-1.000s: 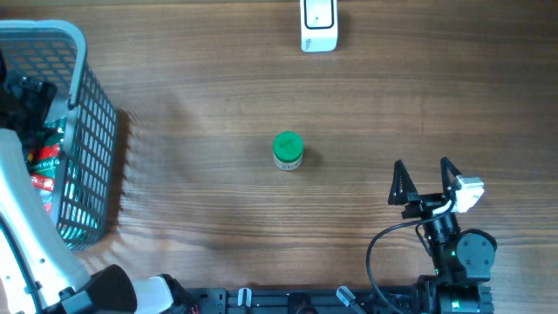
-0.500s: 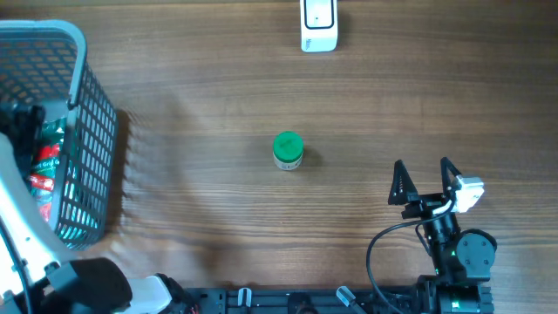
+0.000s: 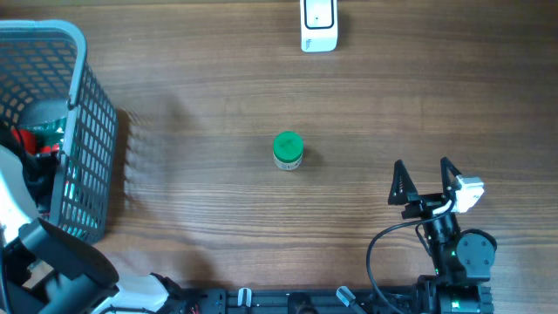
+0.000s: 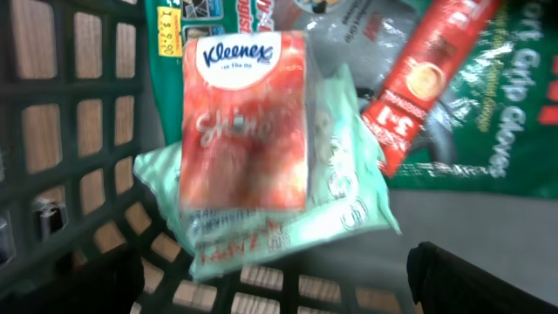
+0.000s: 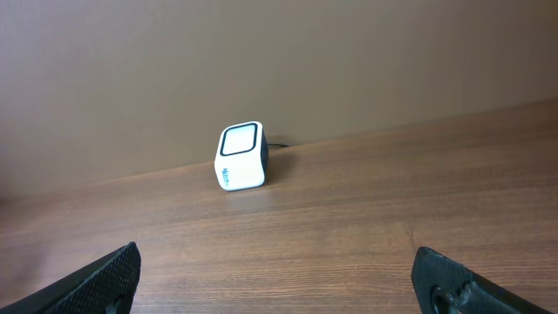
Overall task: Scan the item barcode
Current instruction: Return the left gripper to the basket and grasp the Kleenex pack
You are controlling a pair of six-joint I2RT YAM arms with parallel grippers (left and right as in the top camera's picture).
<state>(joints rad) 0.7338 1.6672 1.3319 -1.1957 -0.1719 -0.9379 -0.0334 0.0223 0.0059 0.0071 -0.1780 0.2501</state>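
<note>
Table [image 3: 218,218]: wood, carrying everything below.

Basket [image 3: 87,131]: grey mesh, at the left edge, holding several packs.

Left gripper [image 4: 279,288]: inside the basket, jaws spread fully, nothing between them, poised above the tissue pack.

Right gripper [image 3: 422,166]: near the front right corner, jaws likewise wide and empty, facing the far edge.

Glove pack [image 4: 488,113]: green, flat at the bottom of the pile.

Wipes [image 4: 349,201]: pale green pack, directly under the tissue pack.

Tissue pack [image 4: 244,122]: orange, judged to be the item to scan. It lay face up on the wipes, in the basket at the left edge.

Sachet [image 4: 432,78]: red, slanted, beside the tissue pack.

Scanner [image 3: 318,24]: white, at the far edge, well apart from the basket.

Jar [image 3: 288,150]: green lid, upright mid-table, untouched.

Risks, judged: the jaws could pinch the wipes together with the tissue pack, since the two touch. A finger could catch the mesh wall close on the left. No barcode showed on the upper face, so the pack might reach the scanner wrong side out. A soft pack might slip on the way over.

Axis: in the left wrist view the tissue pack's long side ran away from the gripper, logo end farthest. The jaws therefore straddled its short side.
</note>
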